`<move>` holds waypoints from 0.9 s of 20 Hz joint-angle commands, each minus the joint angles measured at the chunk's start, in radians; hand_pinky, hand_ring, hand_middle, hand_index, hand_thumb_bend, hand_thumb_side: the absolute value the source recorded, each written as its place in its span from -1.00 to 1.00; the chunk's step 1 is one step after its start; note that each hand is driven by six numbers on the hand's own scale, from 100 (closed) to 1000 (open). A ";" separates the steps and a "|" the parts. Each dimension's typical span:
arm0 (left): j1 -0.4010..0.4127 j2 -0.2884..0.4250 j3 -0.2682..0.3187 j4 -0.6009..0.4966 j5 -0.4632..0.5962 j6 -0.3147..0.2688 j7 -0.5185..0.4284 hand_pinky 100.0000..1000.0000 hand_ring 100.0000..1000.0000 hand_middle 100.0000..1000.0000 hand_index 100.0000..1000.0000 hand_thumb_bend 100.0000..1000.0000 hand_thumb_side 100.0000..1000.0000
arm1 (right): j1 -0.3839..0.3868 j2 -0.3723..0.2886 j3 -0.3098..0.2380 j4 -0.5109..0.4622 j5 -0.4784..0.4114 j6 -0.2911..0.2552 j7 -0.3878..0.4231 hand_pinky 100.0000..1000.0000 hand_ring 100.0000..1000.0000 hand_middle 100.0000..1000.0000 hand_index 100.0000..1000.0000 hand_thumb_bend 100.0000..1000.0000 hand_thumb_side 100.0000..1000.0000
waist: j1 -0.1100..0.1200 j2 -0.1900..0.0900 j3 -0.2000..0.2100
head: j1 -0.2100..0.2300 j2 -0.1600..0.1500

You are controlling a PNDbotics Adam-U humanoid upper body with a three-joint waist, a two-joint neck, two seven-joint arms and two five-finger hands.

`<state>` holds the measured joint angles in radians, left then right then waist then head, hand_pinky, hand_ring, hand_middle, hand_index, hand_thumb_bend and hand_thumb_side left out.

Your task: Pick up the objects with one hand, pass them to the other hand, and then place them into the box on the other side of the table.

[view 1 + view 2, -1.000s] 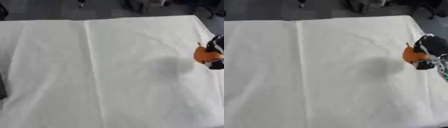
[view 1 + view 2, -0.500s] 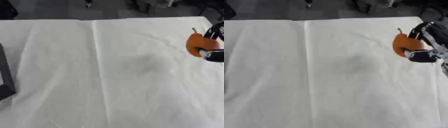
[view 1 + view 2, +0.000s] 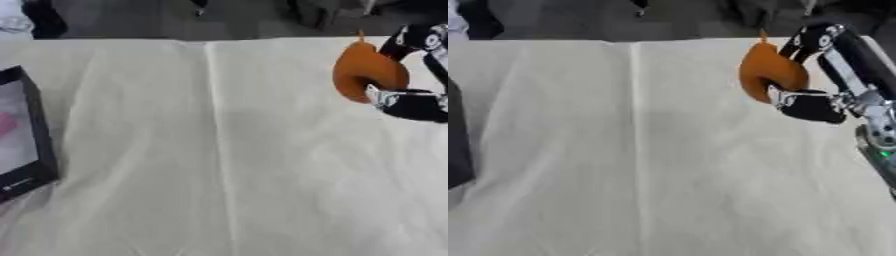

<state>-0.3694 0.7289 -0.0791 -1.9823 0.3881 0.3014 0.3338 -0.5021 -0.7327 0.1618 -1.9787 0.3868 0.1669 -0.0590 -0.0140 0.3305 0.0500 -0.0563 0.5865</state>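
Rounded orange object with a thin stem at its top [image 3: 770, 72], pear-like in outline, held up above the cloth near the table's far right; gripped by the right hand [image 3: 815, 97], black with silver joints, fingers curled over the object's far side and thumb pressed in under its near side; clenched on it, not released. Behind the hand, the black and silver forearm [image 3: 859, 70] running off toward the right edge. Below and all round the hand, white creased cloth [image 3: 219, 165] covering the table, a long fold line running from the far edge toward the near edge, well to the left of the hand; a faint shadow on the cloth down-left of the held object. Far across from the hand, at the left edge, black-rimmed shallow box [image 3: 35, 135] with a pale inside and a pink thing in it, too blurred to identify. Between hand and box, only cloth. Beyond the table's far edge, dark floor and dim shapes, unclear. Left hand not seen in either view.
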 commanded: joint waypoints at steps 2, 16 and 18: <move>-0.062 0.077 -0.040 -0.018 -0.013 0.057 -0.097 0.68 0.49 0.47 0.62 -1.00 0.67 | -0.061 0.034 0.056 -0.021 0.039 -0.062 -0.033 0.34 -0.11 -0.04 -0.08 -1.00 -1.00 | 0.008 -0.033 0.003 | 0.020 -0.008; -0.320 0.132 -0.254 -0.018 -0.069 0.275 -0.520 0.70 0.53 0.54 0.70 -1.00 0.82 | -0.218 0.198 0.269 -0.021 0.384 -0.258 -0.149 0.37 -0.05 -0.11 -0.15 -1.00 -1.00 | 0.031 -0.051 0.008 | 0.041 0.009; -0.360 0.118 -0.289 -0.018 -0.094 0.295 -0.554 0.72 0.56 0.57 0.72 -1.00 0.80 | -0.229 0.213 0.296 -0.021 0.424 -0.281 -0.156 0.38 -0.03 -0.11 -0.16 -1.00 -1.00 | 0.031 -0.052 0.011 | 0.047 0.009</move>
<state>-0.7107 0.8335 -0.3578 -1.9840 0.3085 0.5875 -0.1967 -0.7129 -0.5211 0.4504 -1.9788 0.7826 -0.0979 -0.2094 0.0143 0.3094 0.0596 -0.0146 0.5961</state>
